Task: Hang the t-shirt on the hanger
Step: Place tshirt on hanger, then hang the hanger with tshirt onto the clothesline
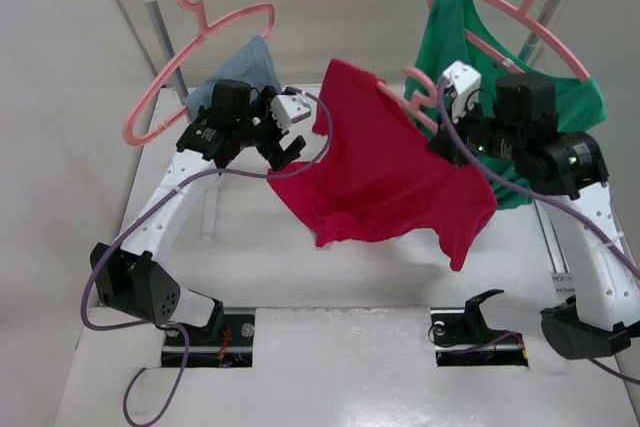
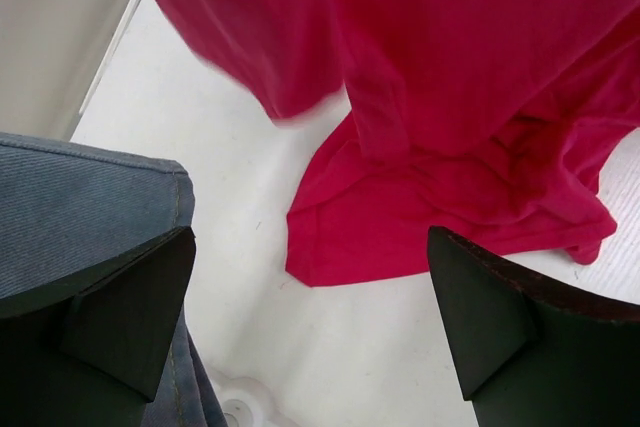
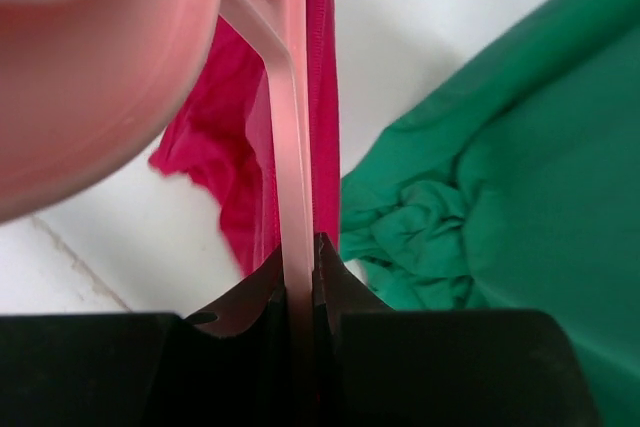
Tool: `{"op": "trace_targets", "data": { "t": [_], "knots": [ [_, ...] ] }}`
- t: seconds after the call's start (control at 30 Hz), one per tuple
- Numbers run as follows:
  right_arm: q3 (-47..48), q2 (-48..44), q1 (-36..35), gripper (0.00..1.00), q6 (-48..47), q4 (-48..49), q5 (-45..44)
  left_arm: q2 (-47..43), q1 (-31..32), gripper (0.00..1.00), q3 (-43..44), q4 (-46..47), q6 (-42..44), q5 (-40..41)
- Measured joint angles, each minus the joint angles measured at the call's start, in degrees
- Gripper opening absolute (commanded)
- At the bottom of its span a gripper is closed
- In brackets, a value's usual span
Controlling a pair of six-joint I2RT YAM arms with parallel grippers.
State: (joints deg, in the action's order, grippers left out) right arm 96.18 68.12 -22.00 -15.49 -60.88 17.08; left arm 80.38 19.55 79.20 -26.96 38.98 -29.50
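Top view: t-shirt (image 1: 390, 182) hangs off the hanger (image 1: 410, 87), one shoulder up by it, hem sagging toward the tabletop (image 1: 330, 347). Right gripper (image 1: 447, 127) is at the hanger. Left gripper (image 1: 287, 155) sits just beside the shirt's free edge.

Step in hand, my read: get the hanger, shirt and all, onto the rail. Keep hold of the hanger, lift, hook it over the rail, keep the hanger level.

Left wrist: left gripper (image 2: 310, 332) spread wide, empty. T-shirt (image 2: 450, 97) ahead, denim piece (image 2: 80, 197) against the left-hand finger.

Right wrist: right gripper (image 3: 300, 282) clamped tight on the hanger's (image 3: 285, 147) thin bar, red fabric right alongside. Green top (image 3: 500, 197) just beside.
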Motion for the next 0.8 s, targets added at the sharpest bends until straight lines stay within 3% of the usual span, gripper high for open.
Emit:
{"op": "trace_targets", "data": {
  "t": [0.17,0.4,0.8],
  "knots": [
    [18.10,5.79,1.90,0.00,3.37,-6.40,-4.83,-1.31,1.42,1.00,-1.29,0.35,-1.14,-0.72],
    [39.17,15.08,3.89,0.00,5.79,-8.35,-9.29,-3.43,1.88,1.00,-3.10,0.50,-1.36,-1.64],
    [40.76,20.11,10.93,0.00,10.14,-2.60,-12.20,-7.34,1.88,1.00,-6.64,0.55,-1.36,-1.53]
  ]
}}
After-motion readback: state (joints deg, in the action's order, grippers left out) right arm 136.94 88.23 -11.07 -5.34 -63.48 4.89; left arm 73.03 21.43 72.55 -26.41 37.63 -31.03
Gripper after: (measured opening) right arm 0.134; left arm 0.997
